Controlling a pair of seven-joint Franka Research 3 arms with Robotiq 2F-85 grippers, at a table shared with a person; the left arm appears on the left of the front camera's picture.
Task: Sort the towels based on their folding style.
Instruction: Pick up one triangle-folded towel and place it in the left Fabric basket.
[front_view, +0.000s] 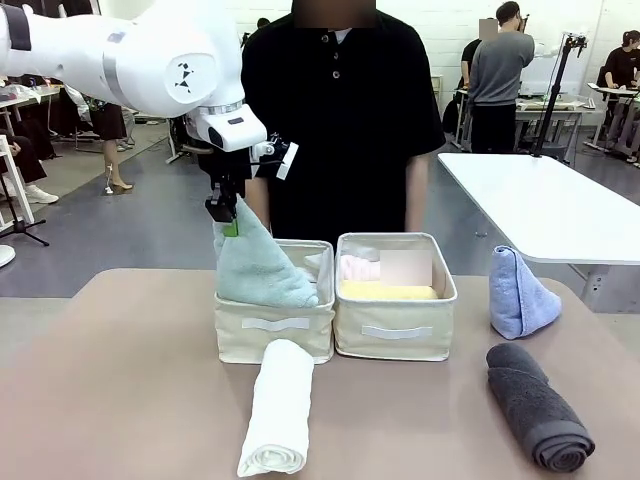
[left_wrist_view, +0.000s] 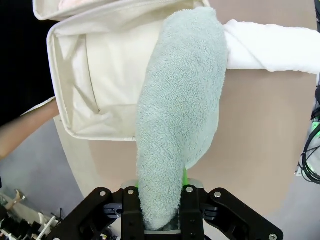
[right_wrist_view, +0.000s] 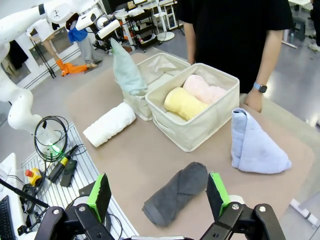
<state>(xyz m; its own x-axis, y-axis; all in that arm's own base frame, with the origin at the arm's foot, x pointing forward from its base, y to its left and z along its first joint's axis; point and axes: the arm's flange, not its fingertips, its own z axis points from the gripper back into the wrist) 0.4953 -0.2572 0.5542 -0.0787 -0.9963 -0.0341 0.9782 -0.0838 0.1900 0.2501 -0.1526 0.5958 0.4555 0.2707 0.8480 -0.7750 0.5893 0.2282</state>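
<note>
Plainly, the green towel (front_view: 258, 270) is the piece in hand: the left gripper (front_view: 228, 224) pinches its narrow tip and hangs it tilted, with the broad base down at the front rim of the left bin (front_view: 240, 345). Holding the cone by its point probably keeps the fold from opening as it goes in.

The right bin (front_view: 395, 340), touching the left one, holds the pink roll (right_wrist_view: 202, 90) and yellow roll (right_wrist_view: 185, 102) side by side. So I judge rolls belong there and cones in the left bin.

On the table (front_view: 120, 380), the white roll (front_view: 277, 405) lies just in front of the left bin. The blue cone (front_view: 520, 292) stands beside the right bin, and the grey roll (front_view: 538, 405) lies nearer the robot. The right gripper (right_wrist_view: 159, 195) is held high and back from the grey roll with its jaws spread wide and nothing between them, perhaps ready for it.

I cannot tell whether the green base sits inside the bin or on its rim. The towel covers much of that bin's interior, and the wrist view cuts off the fingertips beneath the cloth.
</note>
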